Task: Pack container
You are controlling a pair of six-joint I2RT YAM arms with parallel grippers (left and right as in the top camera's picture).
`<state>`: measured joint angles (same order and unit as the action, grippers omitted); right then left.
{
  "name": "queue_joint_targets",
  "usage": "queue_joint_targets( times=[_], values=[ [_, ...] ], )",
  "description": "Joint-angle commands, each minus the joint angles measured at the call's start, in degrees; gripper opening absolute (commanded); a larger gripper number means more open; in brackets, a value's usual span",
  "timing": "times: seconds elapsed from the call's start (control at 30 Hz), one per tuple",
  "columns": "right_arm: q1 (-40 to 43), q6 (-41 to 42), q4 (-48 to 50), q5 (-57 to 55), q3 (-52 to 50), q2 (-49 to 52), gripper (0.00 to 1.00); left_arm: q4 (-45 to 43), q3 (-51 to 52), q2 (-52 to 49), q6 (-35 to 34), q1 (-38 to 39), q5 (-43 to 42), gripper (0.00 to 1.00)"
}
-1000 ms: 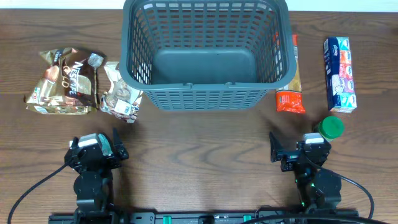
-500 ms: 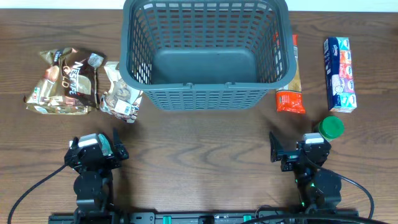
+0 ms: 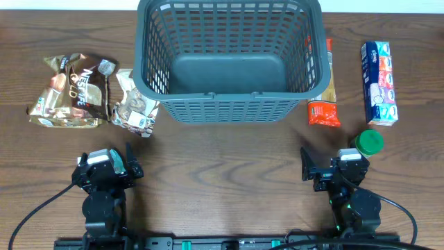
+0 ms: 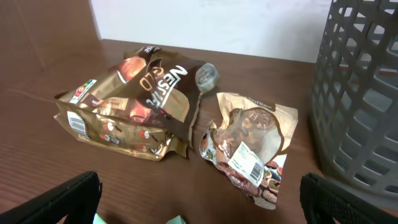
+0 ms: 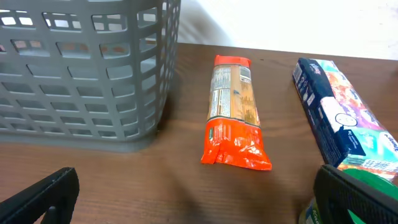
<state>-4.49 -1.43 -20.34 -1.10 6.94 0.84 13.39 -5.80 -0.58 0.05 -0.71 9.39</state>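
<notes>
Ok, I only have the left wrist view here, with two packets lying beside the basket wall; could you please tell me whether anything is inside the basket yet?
Observer: No. From overhead the container shows a bare floor, so nothing is packed.
Operator: Thank you. Is there anything on the side of it that I can't see?
Observer: Yes, three things lie to its right: an orange packet close beside the wall, a blue box further out, and a green-lidded item nearer the arms.
</notes>
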Motion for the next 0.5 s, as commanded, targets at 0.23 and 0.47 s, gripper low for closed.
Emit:
queue_joint_targets(
  times=[0.23, 0.47],
  values=[
    [0.4, 1.8, -0.2, 0.0, -0.8, -0.4, 0.99, 0.2, 1.5, 0.3, 0.6, -0.3, 0.2, 0.99],
    [0.4, 7.7, -0.2, -0.2, -0.8, 0.1, 0.99, 0.2, 1.5, 0.3, 0.6, -0.3, 0.2, 0.99]
  ],
)
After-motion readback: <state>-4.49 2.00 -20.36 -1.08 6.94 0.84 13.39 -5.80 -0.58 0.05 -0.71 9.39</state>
